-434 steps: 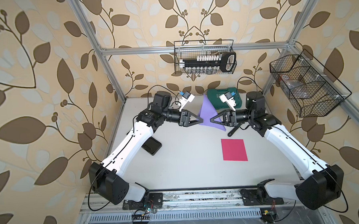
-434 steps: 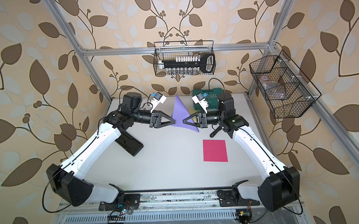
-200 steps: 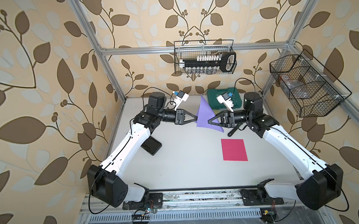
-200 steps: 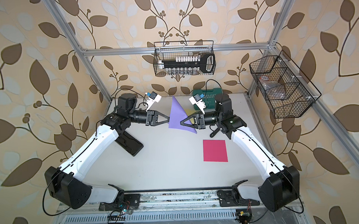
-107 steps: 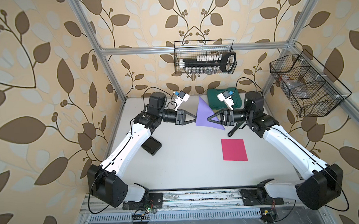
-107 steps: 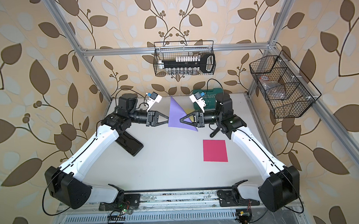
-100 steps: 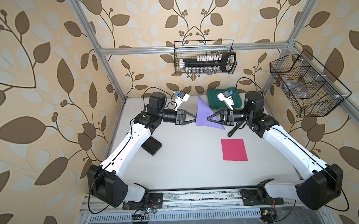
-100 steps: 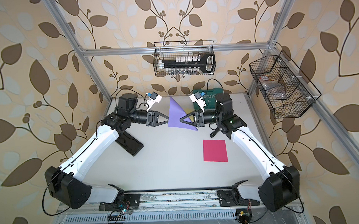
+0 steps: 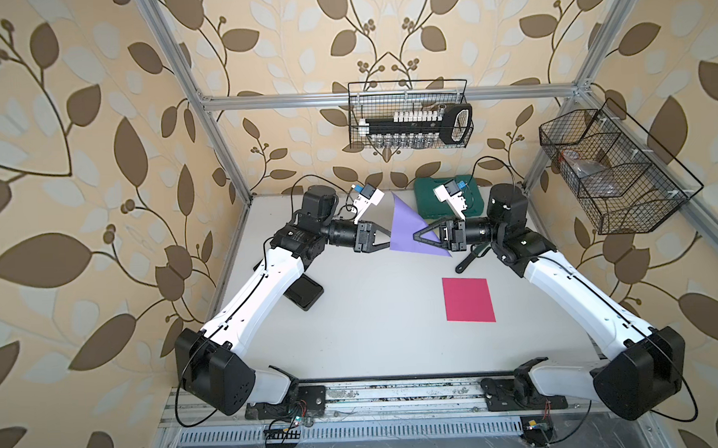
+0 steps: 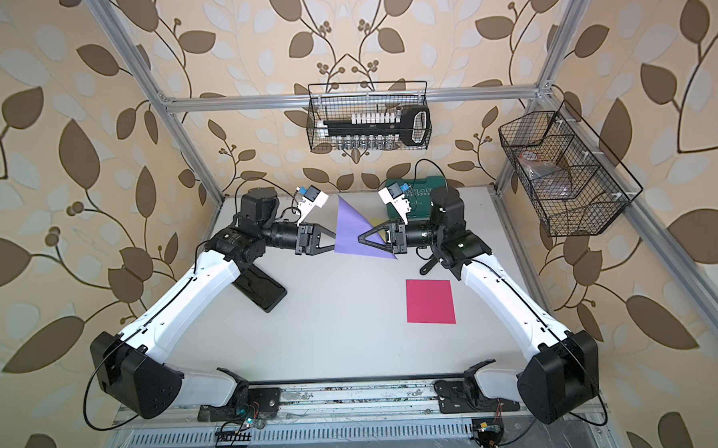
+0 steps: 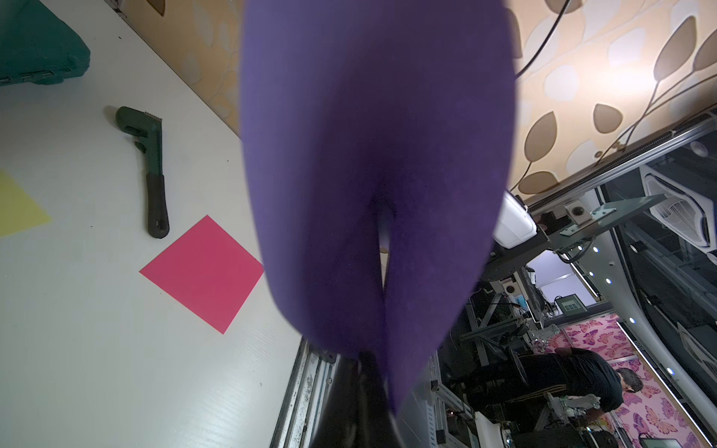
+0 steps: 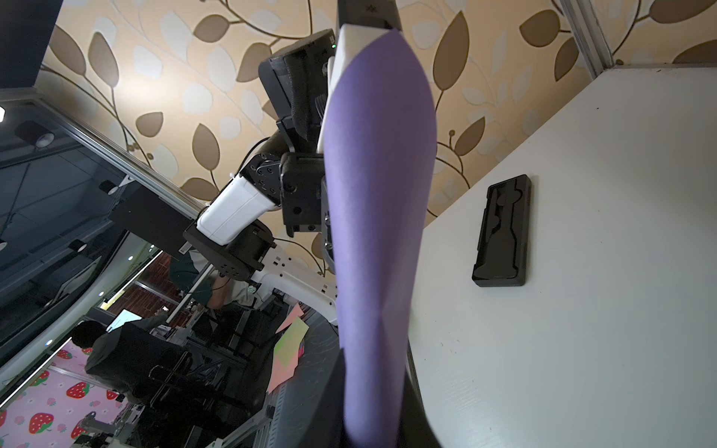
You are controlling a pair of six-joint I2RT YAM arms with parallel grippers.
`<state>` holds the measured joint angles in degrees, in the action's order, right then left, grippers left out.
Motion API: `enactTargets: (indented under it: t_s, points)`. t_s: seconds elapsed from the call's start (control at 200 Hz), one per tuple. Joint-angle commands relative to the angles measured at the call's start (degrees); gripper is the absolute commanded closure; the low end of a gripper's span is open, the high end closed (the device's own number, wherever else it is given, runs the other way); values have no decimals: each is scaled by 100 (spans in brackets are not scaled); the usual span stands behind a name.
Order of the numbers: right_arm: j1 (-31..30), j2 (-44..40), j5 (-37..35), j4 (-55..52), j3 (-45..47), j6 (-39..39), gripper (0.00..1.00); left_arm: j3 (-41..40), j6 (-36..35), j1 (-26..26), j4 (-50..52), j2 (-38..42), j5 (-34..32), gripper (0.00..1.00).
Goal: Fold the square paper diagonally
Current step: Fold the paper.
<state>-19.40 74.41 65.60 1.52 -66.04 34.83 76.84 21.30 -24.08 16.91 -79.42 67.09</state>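
The thin purple paper sheet hangs in the air above the far part of the white desk, between the two arms. In both top views it shows as a triangle. The left claw is closed on the edge of the sheet that faces it. The right claw has its fingertips slightly apart around the sheet from the opposite side (in the right wrist view the paper runs down between the black fingers). A flat pink paper square lies on the desk, well apart from the sheet.
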Motion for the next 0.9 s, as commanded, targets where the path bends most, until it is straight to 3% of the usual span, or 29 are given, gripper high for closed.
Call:
enactTargets:
  t_s: [0.0, 0.895]
  points:
    - [-29, -94, -92, 224, 82, 77, 84, 114, -158, -62, -69, 137, 51, 100]
    - [146, -164, -186, 951, 262, 690, 84, 31, -208, -86, 21, 179, -37, 100]
